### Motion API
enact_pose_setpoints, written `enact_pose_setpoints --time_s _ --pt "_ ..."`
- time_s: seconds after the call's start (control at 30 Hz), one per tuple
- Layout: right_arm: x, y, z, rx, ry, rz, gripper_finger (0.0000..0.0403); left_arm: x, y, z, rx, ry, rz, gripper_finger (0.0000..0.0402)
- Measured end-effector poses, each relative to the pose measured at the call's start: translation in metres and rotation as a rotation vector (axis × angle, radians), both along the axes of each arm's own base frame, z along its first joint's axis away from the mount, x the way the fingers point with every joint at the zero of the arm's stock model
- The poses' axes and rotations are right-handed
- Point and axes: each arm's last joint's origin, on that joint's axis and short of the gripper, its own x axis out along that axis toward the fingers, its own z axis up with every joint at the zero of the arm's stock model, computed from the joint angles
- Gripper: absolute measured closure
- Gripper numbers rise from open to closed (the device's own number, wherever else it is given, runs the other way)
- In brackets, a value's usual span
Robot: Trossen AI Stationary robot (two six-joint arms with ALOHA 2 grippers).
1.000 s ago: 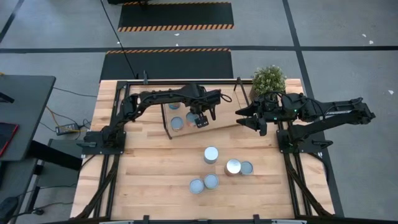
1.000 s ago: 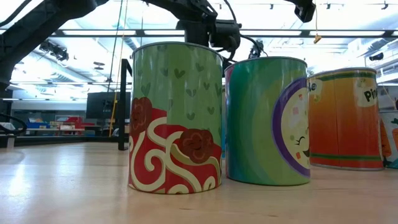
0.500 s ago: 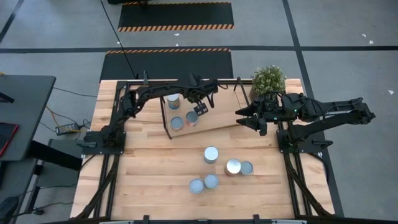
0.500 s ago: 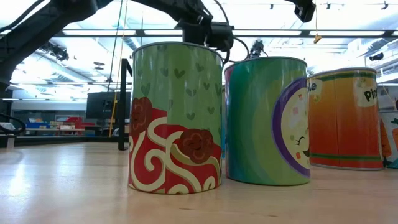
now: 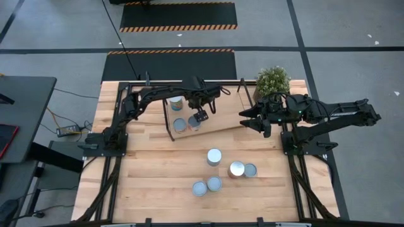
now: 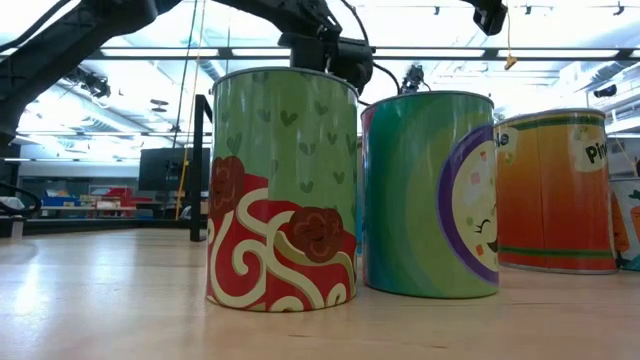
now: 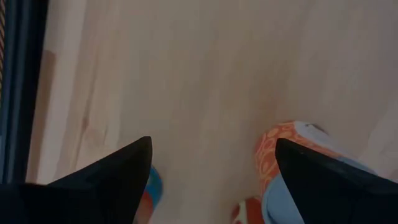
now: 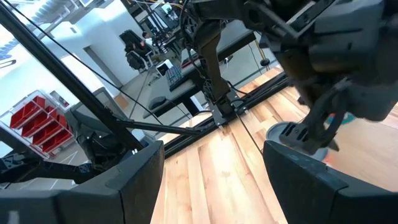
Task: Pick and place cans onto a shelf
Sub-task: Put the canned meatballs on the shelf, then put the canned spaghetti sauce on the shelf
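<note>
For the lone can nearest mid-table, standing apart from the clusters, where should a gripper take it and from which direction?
That can stands upright with its round top facing up and bare table all around it. Probably best to come straight down from above and close the fingers across its side wall, just below the rim. The curved wall offers two opposite contact lines at any angle, and its nearest neighbour, another can, stands clear of it.

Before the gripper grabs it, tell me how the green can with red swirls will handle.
The green can looks rigid, with straight walls, so it probably won't crush. Its label looks glossy, so it may slip in a loose grip. It stands taller than wide on a flat base; a high push might tip it, and then it would roll.
</note>
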Motion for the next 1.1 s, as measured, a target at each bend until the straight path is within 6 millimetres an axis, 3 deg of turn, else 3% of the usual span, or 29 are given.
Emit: enact_pose_setpoints --time_s 0.3,0.47,0.67,0.8,1.1 --pt "0.000 0.000 0.000 -0.006 0.000 0.003 0.0121 0.005 -0.014 0.002 0.080 0.013 -0.030 0.0056" --pt "0.000 0.000 0.000 -0.020 0.001 0.004 0.0121 0.013 -0.028 0.028 0.047 -0.131 -0.043 0.0062" --pt "0.000 0.000 -0.002 -0.021 0.023 0.005 0.0121 0.010 -0.074 0.077 0.032 -0.327 -0.202 0.0098" --pt "-0.001 0.003 -0.001 -0.039 0.027 0.066 0.0121 0.006 -0.098 0.082 0.001 -0.306 -0.313 0.0127" --pt "0.007 0.018 0.010 -0.173 0.214 0.153 0.0121 0.008 -0.128 0.091 0.000 -0.378 -0.368 0.0210"
